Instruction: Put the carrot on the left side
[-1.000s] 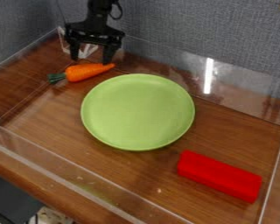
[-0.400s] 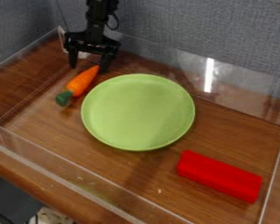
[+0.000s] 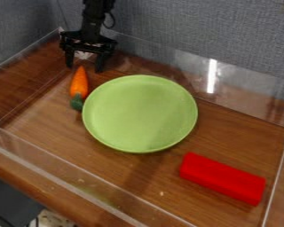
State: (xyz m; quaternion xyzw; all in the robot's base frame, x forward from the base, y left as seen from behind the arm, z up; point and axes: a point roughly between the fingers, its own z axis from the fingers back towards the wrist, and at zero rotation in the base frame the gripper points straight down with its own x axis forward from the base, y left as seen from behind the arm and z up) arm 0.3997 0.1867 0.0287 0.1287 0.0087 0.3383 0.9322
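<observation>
Fingers (image 3: pixel 86 58) above carrot (image 3: pixel 78 85), beside plate (image 3: pixel 139 113)

My pincer (image 3: pixel 88 55) hangs at the far left of the table (image 3: pixel 38 89), jaws wide, pointing down, w/ nothing between them. The carrot (image 3: pixel 78 86) lies just in front of it on the tabletop, lengthwise front-to-back, stem end nearer the camera, right beside the plate's (image 3: pixel 139 113) left rim. Plate sits mid-table. The block (image 3: pixel 223 178) lies at front right, well apart from the plate. Clear walls (image 3: pixel 245 75) run round the table's edges.
</observation>
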